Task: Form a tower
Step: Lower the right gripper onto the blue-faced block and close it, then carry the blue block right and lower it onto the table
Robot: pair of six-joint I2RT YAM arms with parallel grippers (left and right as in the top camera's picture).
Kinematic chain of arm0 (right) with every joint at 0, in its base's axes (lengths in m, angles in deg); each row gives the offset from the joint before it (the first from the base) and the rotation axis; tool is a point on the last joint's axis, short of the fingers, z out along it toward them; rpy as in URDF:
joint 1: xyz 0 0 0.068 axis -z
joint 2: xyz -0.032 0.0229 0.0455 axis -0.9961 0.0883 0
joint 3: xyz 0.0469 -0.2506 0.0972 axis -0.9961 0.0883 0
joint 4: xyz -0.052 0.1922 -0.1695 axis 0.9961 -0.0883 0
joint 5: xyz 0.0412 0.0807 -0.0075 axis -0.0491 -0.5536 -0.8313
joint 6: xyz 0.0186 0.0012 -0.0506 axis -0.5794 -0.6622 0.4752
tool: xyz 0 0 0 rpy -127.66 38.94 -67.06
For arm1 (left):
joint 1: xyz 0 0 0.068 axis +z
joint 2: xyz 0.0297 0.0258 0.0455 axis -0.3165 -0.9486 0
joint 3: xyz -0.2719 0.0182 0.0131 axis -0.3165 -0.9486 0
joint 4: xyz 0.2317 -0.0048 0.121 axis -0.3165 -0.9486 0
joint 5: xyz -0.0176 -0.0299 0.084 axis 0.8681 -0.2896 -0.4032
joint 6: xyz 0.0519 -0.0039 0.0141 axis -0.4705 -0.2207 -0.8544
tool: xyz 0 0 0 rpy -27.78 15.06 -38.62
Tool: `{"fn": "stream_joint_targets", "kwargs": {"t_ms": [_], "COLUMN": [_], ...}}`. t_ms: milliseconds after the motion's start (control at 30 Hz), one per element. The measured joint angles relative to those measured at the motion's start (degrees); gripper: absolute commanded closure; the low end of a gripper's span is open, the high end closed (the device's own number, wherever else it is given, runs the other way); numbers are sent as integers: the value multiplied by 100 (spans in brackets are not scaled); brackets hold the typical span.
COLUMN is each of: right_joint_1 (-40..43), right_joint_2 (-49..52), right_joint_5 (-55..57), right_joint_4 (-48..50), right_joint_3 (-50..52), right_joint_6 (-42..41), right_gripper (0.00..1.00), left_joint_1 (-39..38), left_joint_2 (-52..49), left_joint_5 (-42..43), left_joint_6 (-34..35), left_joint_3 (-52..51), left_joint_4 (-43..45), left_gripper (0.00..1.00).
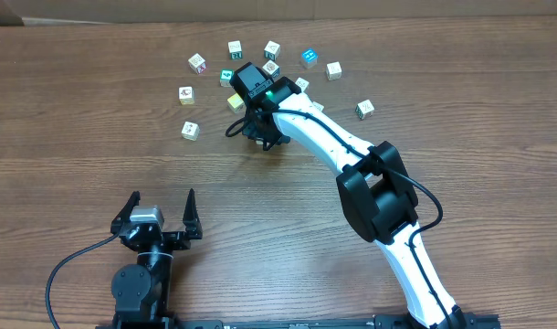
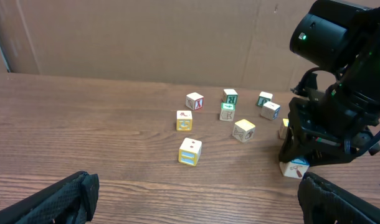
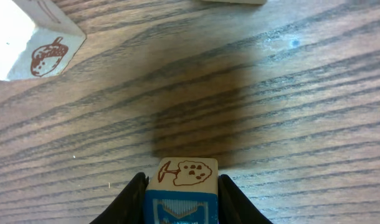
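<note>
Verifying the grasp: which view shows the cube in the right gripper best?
Right wrist: the cube sits centred in the right gripper, with two faces legible. Left wrist shows it small, partly covered by that gripper; overhead hides it.

No word or number legible to me. Between my right fingers (image 3: 131, 200), pickaxe cube (image 3: 180, 176): red pickaxe-and-rock drawing on top. On acorn cube (image 3: 43, 53): red acorn drawing. On green cube (image 2: 230, 96): letter, too small to read.

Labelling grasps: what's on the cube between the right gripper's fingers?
The cube shows a reddish-brown pickaxe-and-rock drawing, blue face below; clearest in right wrist view.
</note>
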Motion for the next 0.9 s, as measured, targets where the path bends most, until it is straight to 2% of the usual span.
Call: {"fn": "stream_joint_targets", "kwargs": {"t_ms": [133,367,733,900], "right_joint_1": [0,0,0,0], "right_joint_2": [0,-17,-114,-116], "right_joint_5": [-2,24,-133,-223], "right_joint_4": [-7,-284,-1309,-1392], "right_joint_3": [0,-4,-33,-33], "right_joint_6": [260,522,562,560], "right_gripper": [76,77,77,76], "left_joint_1": [0,0,0,0], "left_joint_2": [0,0,0,0], "left_joint_5": [0,-2,-2,0], "left_joint_6": [0,0,0,0], "left_joint_3": [0,0,0,0], "left_joint_4": [0,0,0,2], "left_gripper": [0,0,0,0]}}
